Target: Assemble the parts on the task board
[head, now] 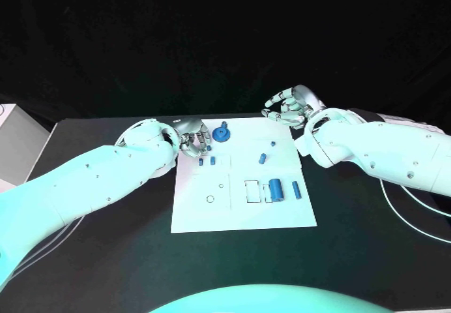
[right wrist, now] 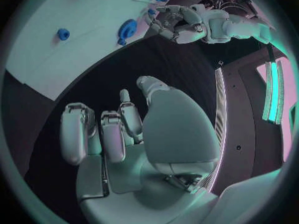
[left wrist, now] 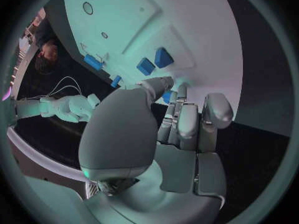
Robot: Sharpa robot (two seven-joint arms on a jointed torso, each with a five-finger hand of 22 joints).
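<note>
Nearest you, loose blue parts (head: 276,188) are lying on the task board (head: 242,215), long axes running away from you. Farther on, your left hand (head: 193,141), fingers curled and empty, is hovering just beside the round blue disc (head: 221,134). Your right hand (head: 289,107), likewise curled and empty, is hanging off the board's far corner.

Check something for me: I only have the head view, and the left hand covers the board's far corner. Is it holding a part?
Observer: The left wrist view shows a sliver of blue just under the thumb of the left hand. I cannot tell whether it is pinched or lying on the task board.
Operator: And the inside of the right hand?
Observer: In the right wrist view the right hand has nothing in it. Its fingers are curled in, over the black table.
</note>
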